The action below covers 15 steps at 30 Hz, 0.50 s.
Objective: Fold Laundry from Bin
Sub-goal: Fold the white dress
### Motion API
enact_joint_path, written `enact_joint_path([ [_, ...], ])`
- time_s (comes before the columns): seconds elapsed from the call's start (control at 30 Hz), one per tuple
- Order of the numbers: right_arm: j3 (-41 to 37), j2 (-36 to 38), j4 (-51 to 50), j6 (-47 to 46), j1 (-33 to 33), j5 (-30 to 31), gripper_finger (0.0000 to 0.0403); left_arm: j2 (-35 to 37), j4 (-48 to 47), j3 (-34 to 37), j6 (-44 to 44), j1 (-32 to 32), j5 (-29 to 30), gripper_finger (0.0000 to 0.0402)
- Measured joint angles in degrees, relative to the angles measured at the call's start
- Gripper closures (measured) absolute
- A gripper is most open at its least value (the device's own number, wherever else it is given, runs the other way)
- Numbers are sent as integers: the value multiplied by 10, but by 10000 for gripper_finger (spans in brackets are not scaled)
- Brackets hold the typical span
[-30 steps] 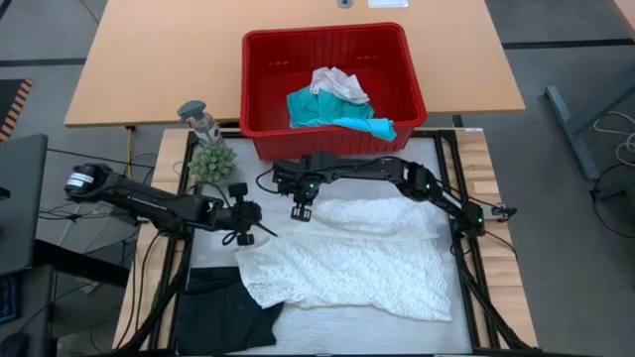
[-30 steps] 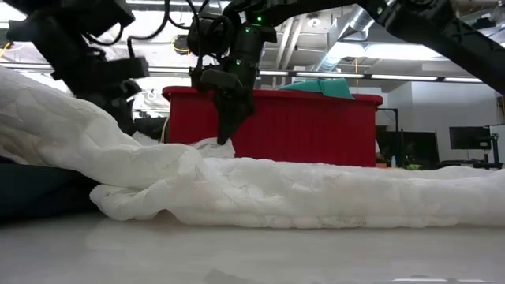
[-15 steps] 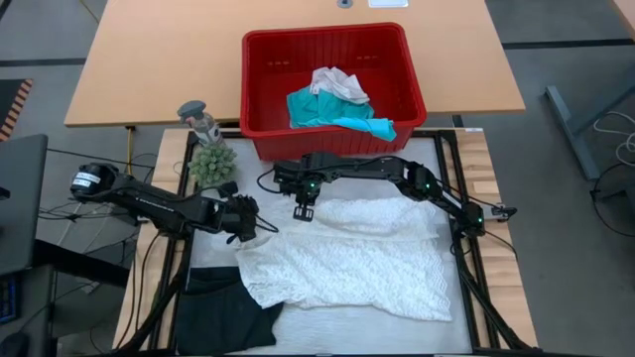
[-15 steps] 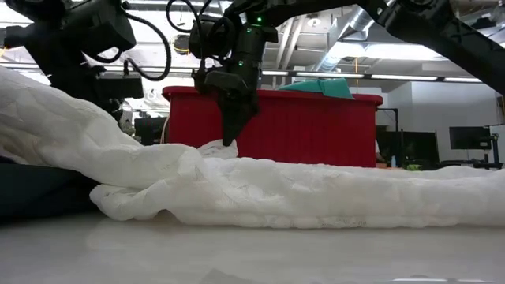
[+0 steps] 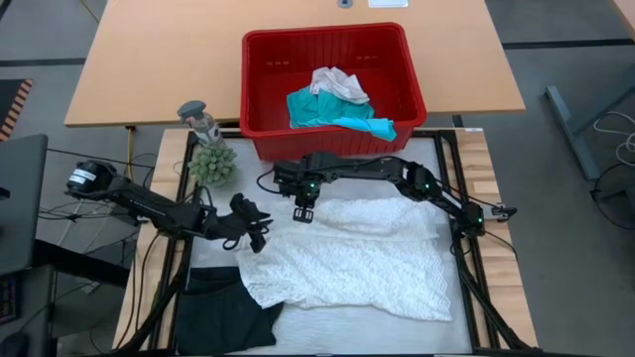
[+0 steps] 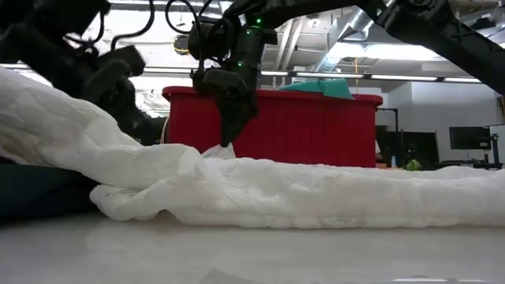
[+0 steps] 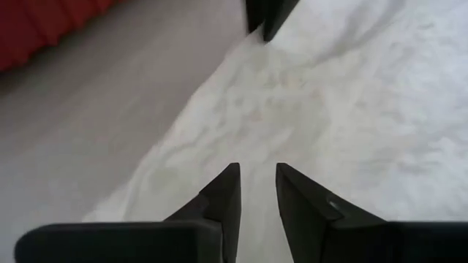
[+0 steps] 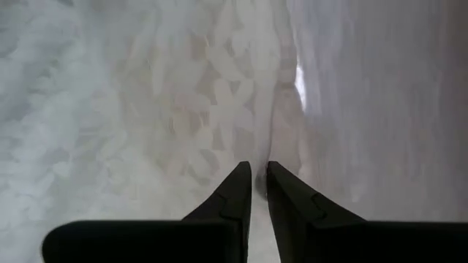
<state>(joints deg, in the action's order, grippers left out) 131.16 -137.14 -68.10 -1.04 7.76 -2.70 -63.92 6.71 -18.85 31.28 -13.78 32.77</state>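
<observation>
Two dark arms work over a pale table (image 5: pixel 451 332) where four pieces of laundry can be counted: two on the table and two in the one red bin (image 5: pixel 260 99). Largest is the white lacy cloth (image 5: pixel 357 263), spread flat across the middle of the table with its long axis running left to right, its upper left corner pointing toward the bin. A black garment (image 5: pixel 218 312) lies crumpled at the table's near left corner, partly tucked under the white cloth's edge. The bin sits at the far edge of the table, its long side running left to right, holding a teal garment (image 5: pixel 322 111) with a white one (image 5: pixel 337 84) bunched on top of it. The right gripper (image 5: pixel 303 211) points down at the white cloth's upper left corner, just in front of the bin; its wrist view shows the jaws parted only a sliver, tips at the lace, with no cloth clearly pinched between them. The left gripper (image 5: pixel 256 230) sits at the cloth's left edge, jaws a narrow gap apart above the fabric, holding nothing that can be seen. One small green plant (image 5: pixel 212 164) and one spray bottle with a grey head (image 5: pixel 201 121) stand left of the bin.
</observation>
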Motion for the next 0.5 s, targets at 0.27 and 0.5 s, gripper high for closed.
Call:
enact_joint_path([
  [0.27, -21, -1, 1, -5, 7, 26, 330, 0, -2, 35, 26, 0, -15, 348],
  [0.5, -22, -1, -29, -5, 14, 44, 330, 0, 0, 77, 79, 0, -16, 352],
])
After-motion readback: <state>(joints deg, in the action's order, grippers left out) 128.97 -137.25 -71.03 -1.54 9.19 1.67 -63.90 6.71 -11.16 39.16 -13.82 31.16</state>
